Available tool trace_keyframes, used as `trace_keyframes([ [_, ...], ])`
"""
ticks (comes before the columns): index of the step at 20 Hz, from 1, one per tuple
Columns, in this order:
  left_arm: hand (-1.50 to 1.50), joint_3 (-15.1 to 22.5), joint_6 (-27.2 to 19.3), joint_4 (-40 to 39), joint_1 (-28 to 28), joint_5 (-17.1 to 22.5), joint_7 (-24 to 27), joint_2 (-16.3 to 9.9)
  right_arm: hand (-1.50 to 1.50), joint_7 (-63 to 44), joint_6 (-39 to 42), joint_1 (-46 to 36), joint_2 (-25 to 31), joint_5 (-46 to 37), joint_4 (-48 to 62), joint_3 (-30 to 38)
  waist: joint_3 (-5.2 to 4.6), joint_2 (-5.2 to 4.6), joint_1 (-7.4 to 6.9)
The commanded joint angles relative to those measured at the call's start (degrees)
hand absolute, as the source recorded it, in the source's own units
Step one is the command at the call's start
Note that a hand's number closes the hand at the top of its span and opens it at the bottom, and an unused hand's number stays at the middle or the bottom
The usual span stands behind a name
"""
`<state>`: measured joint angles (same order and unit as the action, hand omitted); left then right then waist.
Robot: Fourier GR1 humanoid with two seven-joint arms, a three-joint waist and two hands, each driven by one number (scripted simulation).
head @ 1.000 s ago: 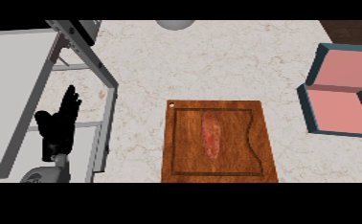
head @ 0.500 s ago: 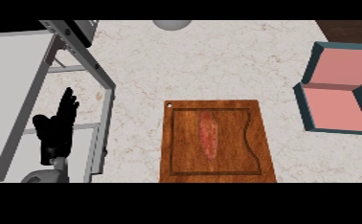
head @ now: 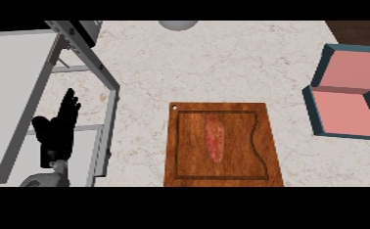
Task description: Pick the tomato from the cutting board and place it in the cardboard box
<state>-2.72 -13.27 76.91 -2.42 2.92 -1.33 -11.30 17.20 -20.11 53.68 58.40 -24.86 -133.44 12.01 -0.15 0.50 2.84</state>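
Honestly, nothing's grabbed yet: my left hand (head: 56, 134) rests at the left edge, fingers straight, empty; the right isn't showing. The tomato (head: 215, 138) looks like a reddish streak mid cutting board (head: 249, 167), so I'd approach from above, then carry it right to the cardboard box (head: 318, 125).

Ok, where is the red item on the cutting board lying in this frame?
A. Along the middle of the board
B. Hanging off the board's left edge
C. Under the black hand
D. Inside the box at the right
A: the elongated red item lies lengthwise along the middle of the cutting board, apart from the box at the right and the left hand at the left.
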Motion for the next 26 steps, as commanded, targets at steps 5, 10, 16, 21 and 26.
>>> trace_keyframes([
  [5, 0.00, -0.3, 2.0, -1.9, -1.7, 0.5, 0.8, -0.6, 1.50, 0.6, 12.2, -7.4, 0.7, 27.8, 4.6, 20.8, 0.04, -0.45, -1.98],
  [10, 0.00, 0.0, 2.0, -1.0, -5.6, 0.1, -3.2, -0.7, 1.50, 1.7, 19.8, -17.8, 3.9, 33.1, 17.4, 21.8, 0.16, -0.62, -3.23],
  [16, 0.00, 2.2, 0.1, -3.8, -7.2, -2.4, -1.3, 2.6, 1.50, -0.7, 18.9, -35.5, 9.6, 30.3, 30.3, 7.4, 0.20, -1.09, -5.08],
  [21, 0.00, 1.0, 2.8, -0.7, -5.1, -0.9, -1.8, 0.6, 1.50, 3.7, 19.9, -47.8, 5.9, 25.7, 44.5, -1.5, 0.23, -1.02, -5.53],
  [26, 0.00, 3.0, 1.9, -1.7, -5.7, -2.4, -0.9, 3.0, 1.50, 3.5, 18.0, -58.7, -0.3, 17.7, 57.1, -10.5, 0.25, -1.27, -6.15],
])
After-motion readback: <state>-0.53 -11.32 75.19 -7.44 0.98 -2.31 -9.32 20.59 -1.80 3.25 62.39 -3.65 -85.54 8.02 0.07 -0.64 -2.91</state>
